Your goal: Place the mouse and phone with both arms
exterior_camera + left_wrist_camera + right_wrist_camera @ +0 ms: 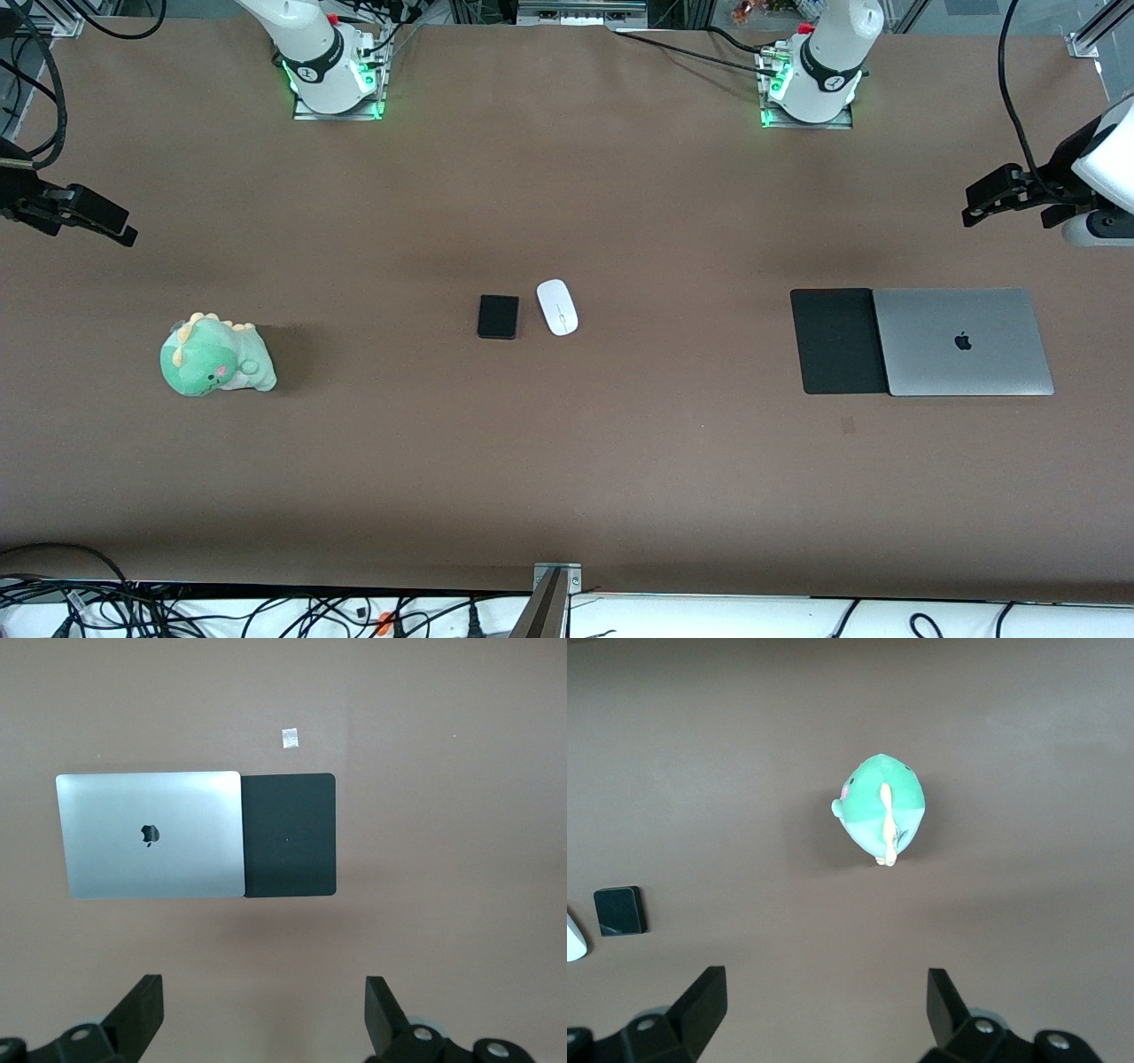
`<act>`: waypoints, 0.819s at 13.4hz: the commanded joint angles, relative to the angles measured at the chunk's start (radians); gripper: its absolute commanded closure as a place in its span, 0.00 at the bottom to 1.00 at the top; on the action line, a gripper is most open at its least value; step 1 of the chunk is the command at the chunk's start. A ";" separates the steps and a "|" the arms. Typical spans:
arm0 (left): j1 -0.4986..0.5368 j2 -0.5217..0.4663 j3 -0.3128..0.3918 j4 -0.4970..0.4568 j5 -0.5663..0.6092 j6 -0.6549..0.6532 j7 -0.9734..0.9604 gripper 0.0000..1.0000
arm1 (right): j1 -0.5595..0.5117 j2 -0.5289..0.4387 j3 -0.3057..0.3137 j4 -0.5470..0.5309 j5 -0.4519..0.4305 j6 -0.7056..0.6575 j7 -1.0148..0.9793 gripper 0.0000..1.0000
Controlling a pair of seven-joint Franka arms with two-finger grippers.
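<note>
The left gripper point(261, 1014) hangs with jaws spread and empty over bare table at the left arm's end, near the closed laptop point(964, 341), whose edge touches the mouse pad point(837, 340). The right gripper point(824, 1010) hangs likewise, wide and empty, near the green plush toy point(215, 355). The phone point(498, 316) and mouse point(557, 307) lie just beside each other mid-table, apart, with bare brown table point(567, 478) all around

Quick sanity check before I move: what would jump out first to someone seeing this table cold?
Mid-table, the white mouse and black phone lie side by side, untouched. A green plush dinosaur sits toward the right arm's end; a closed silver laptop against a black mouse pad lies toward the left arm's end. Both arms wait high, the open left gripper over the laptop's end and the open right gripper over the plush's.
</note>
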 commanded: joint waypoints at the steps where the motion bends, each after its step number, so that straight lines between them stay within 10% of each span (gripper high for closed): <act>1: 0.004 -0.018 -0.003 -0.016 -0.001 0.018 0.031 0.00 | -0.017 0.004 0.012 0.021 0.003 -0.020 -0.007 0.00; 11: -0.008 0.004 -0.007 -0.002 -0.002 0.012 0.031 0.00 | -0.016 0.004 0.012 0.019 0.003 -0.022 -0.008 0.00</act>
